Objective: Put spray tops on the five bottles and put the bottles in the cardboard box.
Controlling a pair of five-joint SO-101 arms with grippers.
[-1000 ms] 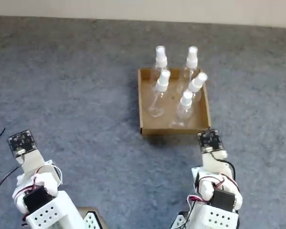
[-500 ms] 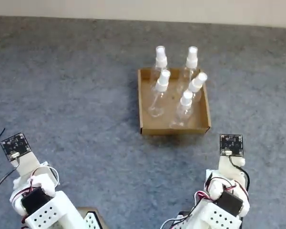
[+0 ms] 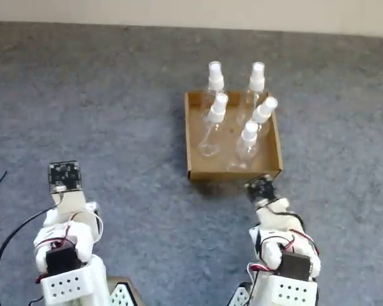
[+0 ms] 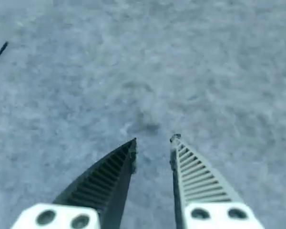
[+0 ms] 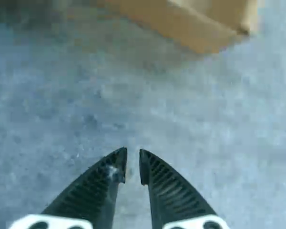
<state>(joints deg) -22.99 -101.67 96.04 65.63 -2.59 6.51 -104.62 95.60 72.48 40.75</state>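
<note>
Right arm (image 3: 277,223) swung toward box (image 3: 233,171), bottles (image 3: 217,108) upright

Take 12 o'clock as pointing away from the arms. Your cardboard box (image 3: 187,137) sits on the floor (image 3: 102,95), toward 1 o'clock from its middle. Five bottles (image 3: 218,105) stand inside it: two at the 12 o'clock wall, two mid-box, one toward 5 o'clock. Your right arm (image 3: 277,223) is at the box's 5 o'clock, just beside its near wall. Your left arm (image 3: 67,217) lies well apart at the box's 8 o'clock.
</note>
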